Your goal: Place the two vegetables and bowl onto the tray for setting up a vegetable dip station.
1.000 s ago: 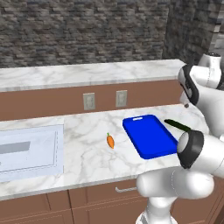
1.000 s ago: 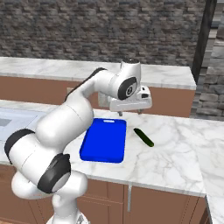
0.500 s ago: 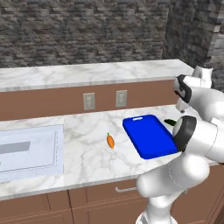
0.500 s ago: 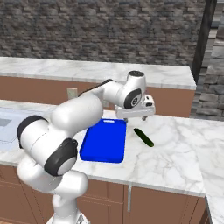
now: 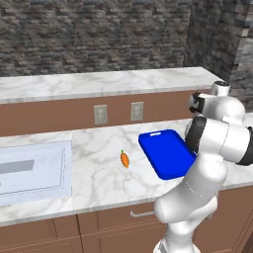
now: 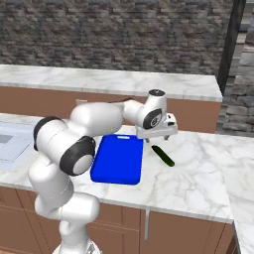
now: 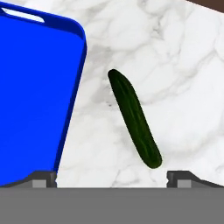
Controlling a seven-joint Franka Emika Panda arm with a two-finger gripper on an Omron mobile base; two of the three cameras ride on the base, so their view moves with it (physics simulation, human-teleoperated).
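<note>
- Dark green and slim, the cucumber-like vegetable (image 7: 134, 118) lies flat on the white marble counter (image 6: 198, 173), just beside the right long edge of the blue tray (image 6: 118, 158) but apart from it.
- The claw (image 6: 158, 135) hangs above that vegetable with its jaws spread wide and nothing between them; in the hand view the two dark fingertips (image 7: 43, 178) stand far apart at the bottom, with the vegetable between and beyond them.
- The step in hand looks like the approach to the first pick: the claw is over the green vegetable but has not come down to it.
- The tray lies bare, its slot handle at the far end, so by my reading nothing of the task is placed yet.
- The orange carrot (image 5: 124, 158) lies on the counter to the left of the tray, apart from it, with a sink basin (image 5: 29, 170) farther left.
- The red bowl I cannot make out in these views.
- The next move probably calls for a straight descent, with the jaws turned to close across the vegetable's narrow width near its middle, since it lies slanted relative to them.
- After that comes a short carry left over the tray's raised rim.
</note>
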